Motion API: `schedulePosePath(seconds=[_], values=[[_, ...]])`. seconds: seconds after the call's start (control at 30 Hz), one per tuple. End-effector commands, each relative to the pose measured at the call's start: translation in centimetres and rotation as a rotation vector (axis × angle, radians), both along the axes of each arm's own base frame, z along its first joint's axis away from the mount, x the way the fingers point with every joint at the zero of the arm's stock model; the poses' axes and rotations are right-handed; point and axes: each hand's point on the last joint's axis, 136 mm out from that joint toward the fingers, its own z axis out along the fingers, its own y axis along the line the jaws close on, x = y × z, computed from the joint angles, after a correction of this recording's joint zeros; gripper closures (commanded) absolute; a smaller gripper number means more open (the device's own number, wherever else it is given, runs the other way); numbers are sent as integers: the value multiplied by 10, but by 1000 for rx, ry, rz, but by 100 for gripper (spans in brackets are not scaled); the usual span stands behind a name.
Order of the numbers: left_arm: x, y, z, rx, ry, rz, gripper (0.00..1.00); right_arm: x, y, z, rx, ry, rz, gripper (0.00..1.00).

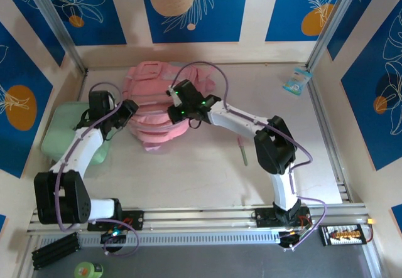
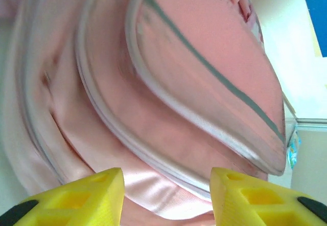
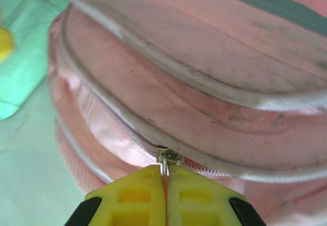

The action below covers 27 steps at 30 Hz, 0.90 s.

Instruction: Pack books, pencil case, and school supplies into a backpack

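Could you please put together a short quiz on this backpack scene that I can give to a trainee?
1. True or false: the right gripper is shut on the zipper pull of the pink backpack.
2. Where does the green pen lie? A) inside the backpack B) on the table, to the right of the backpack C) on top of the backpack
3. In one word, do the fingers of the left gripper stand apart or together?
Key: 1 true; 2 B; 3 apart.
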Motion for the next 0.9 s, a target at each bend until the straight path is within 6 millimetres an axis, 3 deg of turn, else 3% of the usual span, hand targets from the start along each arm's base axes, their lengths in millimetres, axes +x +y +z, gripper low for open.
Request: schedulePosePath(seconds=[0.0,0.1,0.3,0.87], values=[[-6,-11,-16,-133,41,22,52,-15,41,28,114,-24,127,100],[0,-20,-16,-191,31,16,53,-24,55,27,120,-20,167,100],[12,-19,-22,-146,30,12,52,-39,67,25,121,-11,219,100],[16,-18,-17,-187,-61,48,47,-45,63,14,92,14,206,100]])
